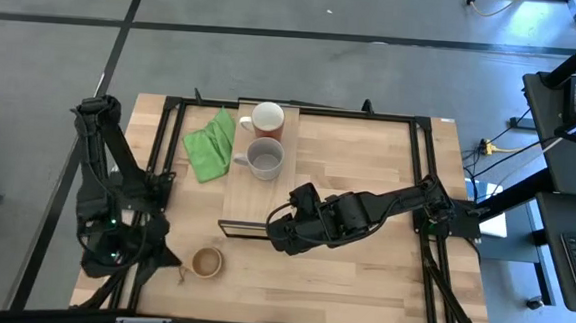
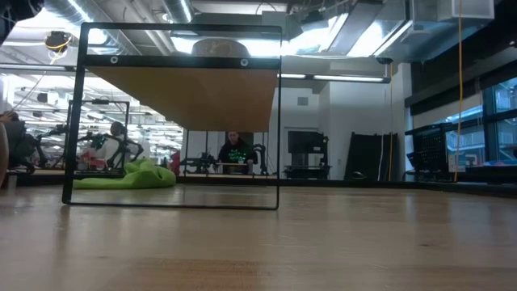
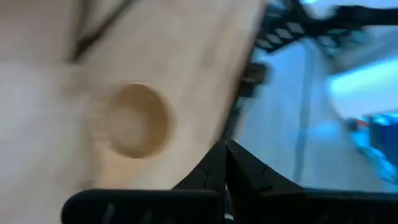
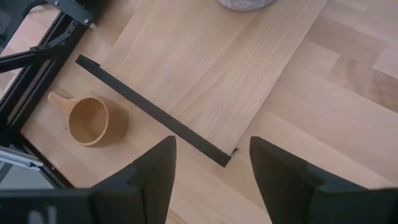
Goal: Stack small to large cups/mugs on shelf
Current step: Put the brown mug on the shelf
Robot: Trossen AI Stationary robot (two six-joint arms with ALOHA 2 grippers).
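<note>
high view: you're looking straight down on the whole counter (image 1: 367, 176) from well above.
low view: sits right at counter height, facing level across the shelf (image 2: 190, 97) into the room.
left wrist view: close over the counter edge, wooden cup (image 3: 134, 119) in front.
right wrist view: close too, tilted down; it shares the wooden cup (image 4: 87, 120) and the shelf's dark front edge (image 4: 155, 114) with the high view.

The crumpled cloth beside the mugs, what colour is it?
Bright green cloth, clearest in the high view.
</note>
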